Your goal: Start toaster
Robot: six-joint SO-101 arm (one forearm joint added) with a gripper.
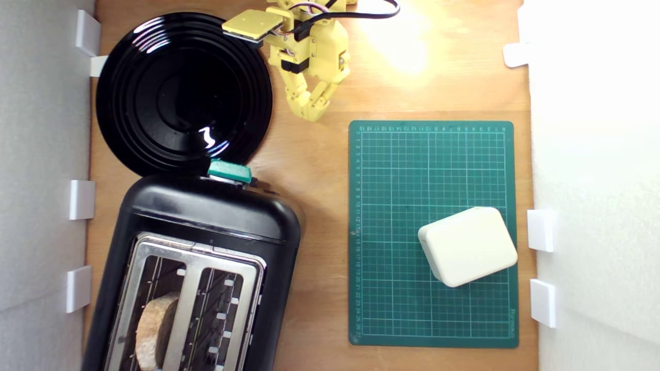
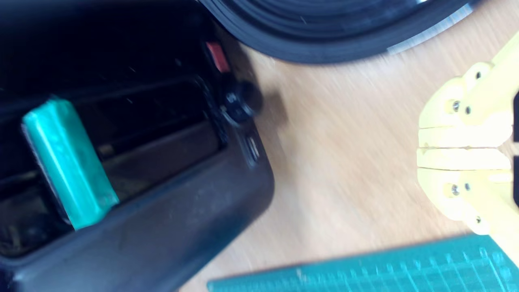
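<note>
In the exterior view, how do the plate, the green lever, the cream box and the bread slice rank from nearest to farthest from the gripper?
1. Plate: just to the exterior view's left of the gripper.
2. Green lever: below it and to the left, on the toaster's end.
3. Cream box: lower right, on the green mat.
4. Bread slice: bottom left, in a toaster slot.

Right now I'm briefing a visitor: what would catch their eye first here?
The large glossy black two-slot toaster in the exterior view's lower left, bread in one slot, its teal-green lever knob near the round black ribbed plate. The yellow gripper hangs shut above bare wood; a small cream rounded box sits on the green cutting mat.
</note>
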